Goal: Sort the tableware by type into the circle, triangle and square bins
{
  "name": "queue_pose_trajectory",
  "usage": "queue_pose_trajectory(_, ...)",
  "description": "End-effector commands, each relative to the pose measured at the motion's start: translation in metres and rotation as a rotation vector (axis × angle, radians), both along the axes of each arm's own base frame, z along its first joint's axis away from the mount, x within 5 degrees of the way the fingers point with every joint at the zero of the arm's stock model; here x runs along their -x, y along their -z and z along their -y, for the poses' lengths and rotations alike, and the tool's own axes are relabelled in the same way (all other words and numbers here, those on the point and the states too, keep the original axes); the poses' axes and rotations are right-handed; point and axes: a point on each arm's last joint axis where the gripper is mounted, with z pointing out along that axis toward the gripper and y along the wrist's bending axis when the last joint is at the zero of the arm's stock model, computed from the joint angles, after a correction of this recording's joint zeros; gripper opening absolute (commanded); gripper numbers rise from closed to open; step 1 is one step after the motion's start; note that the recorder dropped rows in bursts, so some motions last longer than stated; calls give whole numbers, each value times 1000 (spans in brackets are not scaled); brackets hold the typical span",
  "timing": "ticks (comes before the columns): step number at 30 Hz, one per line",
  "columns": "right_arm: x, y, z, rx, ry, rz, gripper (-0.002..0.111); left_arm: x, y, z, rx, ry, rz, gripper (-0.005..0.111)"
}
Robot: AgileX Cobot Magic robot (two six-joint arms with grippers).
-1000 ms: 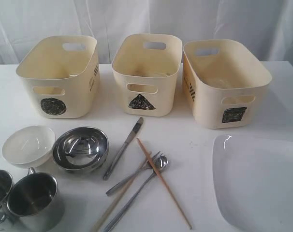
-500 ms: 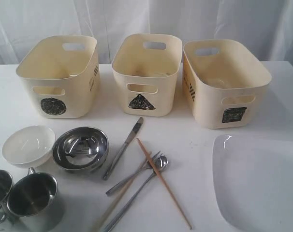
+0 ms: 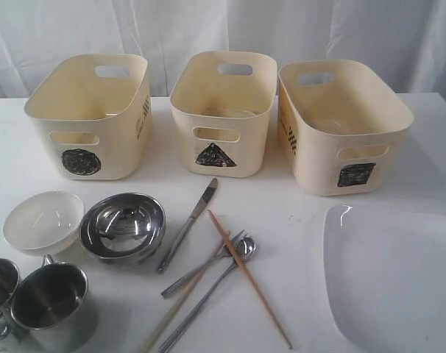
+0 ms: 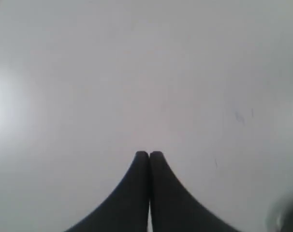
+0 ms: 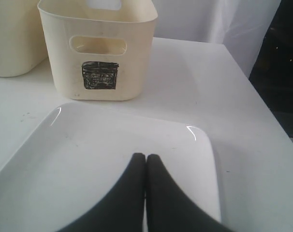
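While left tool [image 4: 149, 153] and right tool [image 5: 145, 155] are pinched together, tableware [image 3: 124, 226] lies before bins [image 3: 254, 147].

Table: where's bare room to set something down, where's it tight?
Best patch: bare table bordered by the chopsticks, the white plate and the fronts of the triangle bin and square bin. A narrow strip runs between the circle bin and the bowls. Crowded: front left, mugs, bowls and crossed cutlery.
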Motion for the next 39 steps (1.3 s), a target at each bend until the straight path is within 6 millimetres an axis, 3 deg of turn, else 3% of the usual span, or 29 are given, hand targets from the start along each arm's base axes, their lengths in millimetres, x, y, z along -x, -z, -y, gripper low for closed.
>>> queue_pose_trajectory(1, 0, -1, 0, 7, 5, 9, 0, 16, -1, 38, 293, 307, -548, 0)
queue_pose_trajectory(3, 0, -1, 0, 7, 5, 9, 0, 10, -4, 55, 430, 432, -581, 0)
queue_pose_trajectory(5, 0, -1, 0, 7, 5, 9, 0, -1, -4, 58, 471, 424, -526, 0)
queue_pose_trajectory(8, 0, -1, 0, 7, 5, 9, 0, -13, 1, 52, 425, 340, -481, 0)
queue_pose_trajectory(11, 0, -1, 0, 7, 5, 9, 0, -14, 8, 43, 319, 314, -549, 1)
queue_pose_trajectory(14, 0, -1, 0, 7, 5, 9, 0, -17, 19, 39, 250, 359, -582, 18)
queue_pose_trajectory(18, 0, -1, 0, 7, 5, 9, 0, -25, 35, 39, 246, 354, -544, 57)
queue_pose_trajectory(21, 0, -1, 0, 7, 5, 9, 0, -32, 44, 39, 243, 349, -515, 71)
queue_pose_trajectory(35, 0, -1, 0, 7, 5, 9, 0, -37, 95, 37, 205, 347, -555, 69)
queue_pose_trajectory(39, 0, -1, 0, 7, 5, 9, 0, -37, 96, 38, 233, 329, -557, 48)
